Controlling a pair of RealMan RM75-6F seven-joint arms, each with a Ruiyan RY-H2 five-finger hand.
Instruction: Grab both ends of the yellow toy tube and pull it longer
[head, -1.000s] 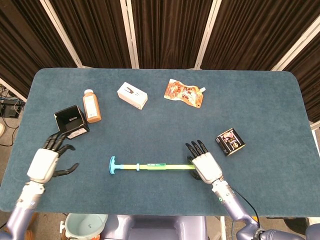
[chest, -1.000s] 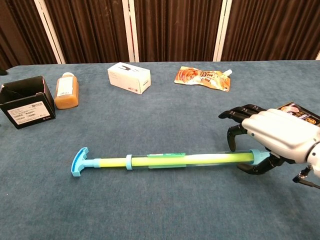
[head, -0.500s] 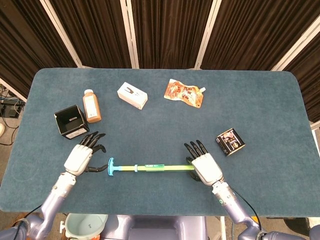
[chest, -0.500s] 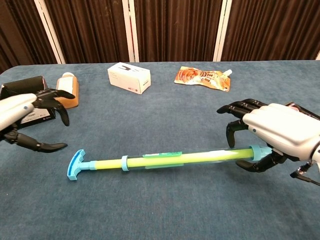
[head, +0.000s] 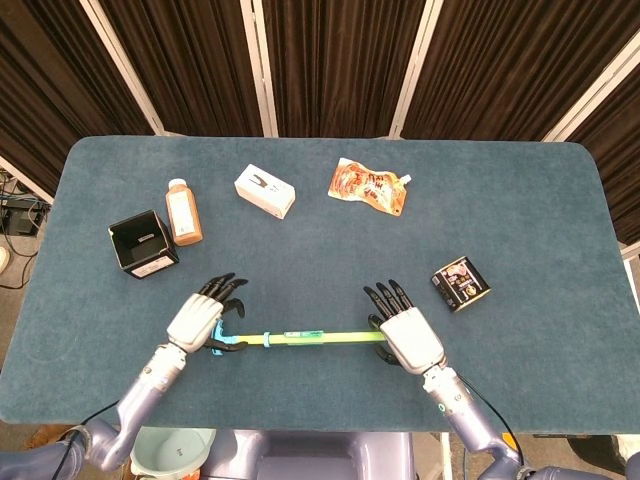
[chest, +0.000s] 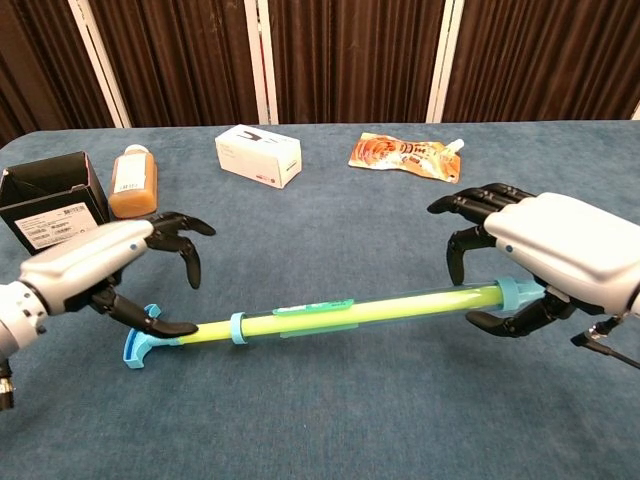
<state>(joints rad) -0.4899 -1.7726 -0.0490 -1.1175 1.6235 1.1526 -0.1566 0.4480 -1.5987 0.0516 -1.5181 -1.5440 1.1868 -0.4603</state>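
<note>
The dark fingers (chest: 462, 245) of the right hand (chest: 560, 255) curl over the right end of the yellow toy tube (chest: 350, 312), and the thumb comes under it from the near side, so this hand grasps the tube just beside its blue end collar. That end is lifted a little off the table (chest: 330, 420); the tube slopes down toward the left.

On the other side, the fingers (chest: 180, 245) of the left hand (chest: 85, 265) are spread and bent above the blue T-shaped handle (chest: 140, 345) of the tube. The thumb lies along the tube just next to the handle, but the other fingers are apart from it, so this hand is released and not yet closed on anything. In the head view the left hand (head: 196, 320) sits just at the handle (head: 228, 346) and the right hand (head: 408, 336) covers the opposite end of the tube (head: 310, 338).

The tube lies across the near middle part of the blue table, between both hands.

Farther back, on the left, stand a black open box (chest: 55, 205) and an orange-brown bottle (chest: 132, 182) beside it. A white carton (chest: 258, 155) and an orange food pouch (chest: 405, 155) lie near the far edge. A small dark packet (head: 460, 283) lies to the right of the right hand.
</note>
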